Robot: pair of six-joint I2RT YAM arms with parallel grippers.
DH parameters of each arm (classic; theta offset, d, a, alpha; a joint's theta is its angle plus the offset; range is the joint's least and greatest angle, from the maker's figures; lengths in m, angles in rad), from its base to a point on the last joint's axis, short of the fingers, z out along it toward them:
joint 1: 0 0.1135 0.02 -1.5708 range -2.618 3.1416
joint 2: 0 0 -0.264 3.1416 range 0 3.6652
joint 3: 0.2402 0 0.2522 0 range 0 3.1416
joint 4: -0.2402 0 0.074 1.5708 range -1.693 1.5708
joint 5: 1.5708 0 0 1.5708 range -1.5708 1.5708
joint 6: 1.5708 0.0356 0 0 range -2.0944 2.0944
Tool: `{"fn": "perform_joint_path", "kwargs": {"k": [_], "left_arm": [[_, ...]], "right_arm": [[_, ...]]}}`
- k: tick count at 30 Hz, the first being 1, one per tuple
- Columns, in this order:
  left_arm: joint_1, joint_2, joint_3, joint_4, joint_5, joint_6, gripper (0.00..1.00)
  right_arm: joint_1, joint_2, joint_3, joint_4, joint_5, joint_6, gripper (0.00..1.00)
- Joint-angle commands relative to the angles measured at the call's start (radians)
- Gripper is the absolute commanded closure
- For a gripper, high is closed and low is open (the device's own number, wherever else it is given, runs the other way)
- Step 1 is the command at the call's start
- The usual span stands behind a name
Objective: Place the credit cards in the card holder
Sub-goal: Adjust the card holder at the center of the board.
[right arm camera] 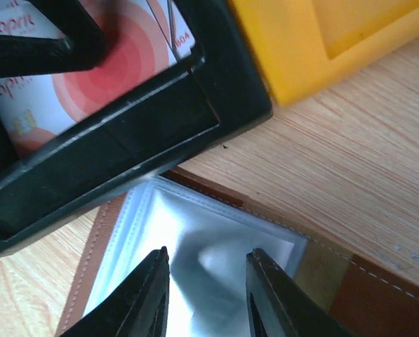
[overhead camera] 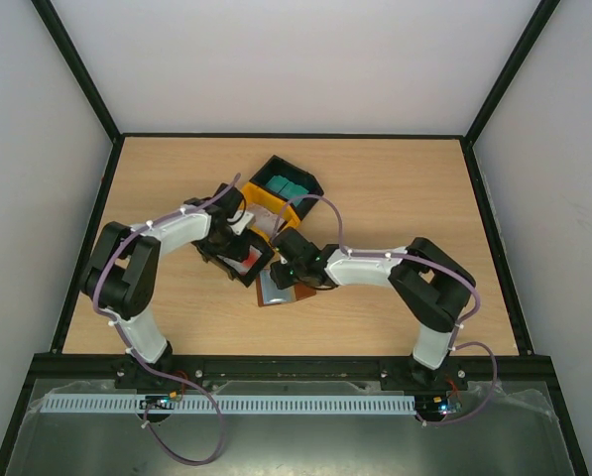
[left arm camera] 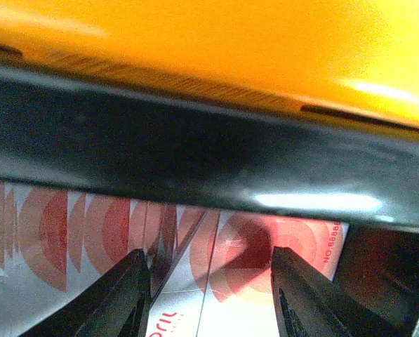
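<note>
The left gripper (left arm camera: pixel 209 298) is lowered into a black bin (right arm camera: pixel 146 133) at the table (overhead camera: pixel 405 188) centre. Its jaws stand apart over a spread of white credit cards (left arm camera: pixel 251 239) printed with red concentric rings. Whether the fingertips touch the cards cannot be told. A yellow bin (right arm camera: pixel 314 42) sits just beside the black bin on its far right side. Teal cards (overhead camera: pixel 288 186) lie in a second black bin (overhead camera: pixel 276 164) at the far side of the yellow one. The brown card holder (right arm camera: pixel 377 295) lies open on the table, just near of the first black bin, with one edge reaching under it. The right gripper (right arm camera: pixel 205 295) hangs over the holder's clear inner sleeve (right arm camera: pixel 195 232) with its jaws parted.
</note>
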Motion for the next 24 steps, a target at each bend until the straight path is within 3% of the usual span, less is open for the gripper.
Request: {"fn": "perform_joint_path", "kwargs": {"k": [1,24], "left_arm": [[-0.008,0.021,-0.018,-0.016,-0.009,-0.008,0.52],[-0.011,-0.032,0.024,-0.037,0.111,0.004,0.81]], "right_arm": [[0.014,0.041,0.023,0.031,0.013,-0.052,0.69],[0.014,0.198,0.228,0.062,0.058,0.021,0.68]]}}
